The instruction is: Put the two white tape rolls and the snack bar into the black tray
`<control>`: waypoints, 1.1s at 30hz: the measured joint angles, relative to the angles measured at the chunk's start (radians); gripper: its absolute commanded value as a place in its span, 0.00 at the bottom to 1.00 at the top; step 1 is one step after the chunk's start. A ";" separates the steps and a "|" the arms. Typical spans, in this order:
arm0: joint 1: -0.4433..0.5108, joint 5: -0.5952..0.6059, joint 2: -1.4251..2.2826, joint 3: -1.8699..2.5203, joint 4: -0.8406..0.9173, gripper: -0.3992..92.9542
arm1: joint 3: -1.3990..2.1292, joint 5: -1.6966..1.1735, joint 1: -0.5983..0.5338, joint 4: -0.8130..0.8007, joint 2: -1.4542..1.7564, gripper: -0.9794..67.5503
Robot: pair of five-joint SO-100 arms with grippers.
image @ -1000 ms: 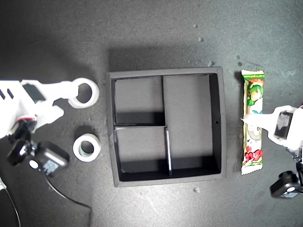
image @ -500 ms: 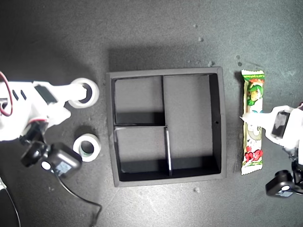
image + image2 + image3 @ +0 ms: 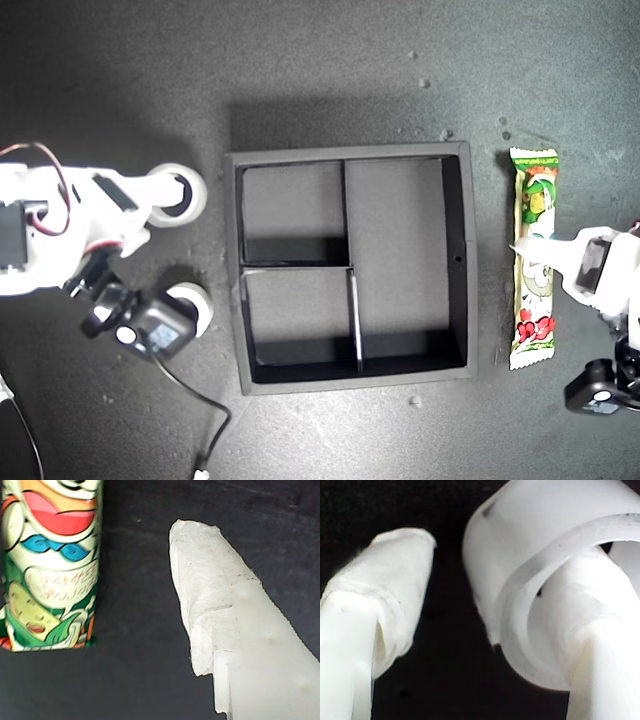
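We count two tape rolls, one snack bar (image 3: 533, 258) and one black tray (image 3: 348, 268) — all three outside it. My second gripper (image 3: 485, 630) gapes, one finger through the thin roll (image 3: 176, 195). The thicker roll (image 3: 197, 303) lies nearby. My first gripper's (image 3: 519, 249) tip overlaps the bar — its spread we cannot tell.

The thicker white tape roll with the greyish-green core (image 3: 190, 304) is largely covered in the exterior view by a black camera module (image 3: 150, 330); only part of its rim is seen. The middle of the long green-and-white wrapped snack bar (image 3: 535, 260) is crossed there by a white finger of my first gripper (image 3: 545, 250), and in the first wrist view the bar is cut off at the frame's edge. Whether the finger touches the wrapper cannot be told. The thinner white tape roll (image 3: 545, 580) is blurred and cropped in the second wrist view.
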 measured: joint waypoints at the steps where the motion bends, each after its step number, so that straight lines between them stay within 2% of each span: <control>1: -0.002 0.000 -0.020 -0.011 0.000 0.17 | 0.000 0.000 0.002 0.000 -0.021 0.38; 4: -0.009 0.000 -0.071 -0.038 0.000 0.14 | -0.015 0.000 0.003 -0.023 -0.107 0.35; 11: -0.038 0.000 -0.120 -0.066 0.000 0.00 | -0.077 0.011 -0.011 -0.112 -0.249 0.26; 15: -0.038 -0.006 -0.089 -0.066 0.015 0.00 | -0.078 0.011 -0.014 -0.158 -0.252 0.16; 22: -0.040 0.005 0.126 -0.074 0.176 0.00 | -0.086 0.008 -0.020 -0.172 -0.252 0.12; 27: -0.048 0.038 0.255 -0.160 0.318 0.00 | -0.130 0.006 -0.040 -0.133 -0.259 0.11; 33: -0.055 0.087 0.265 -0.348 0.448 0.00 | -0.319 0.003 -0.106 0.057 -0.261 0.10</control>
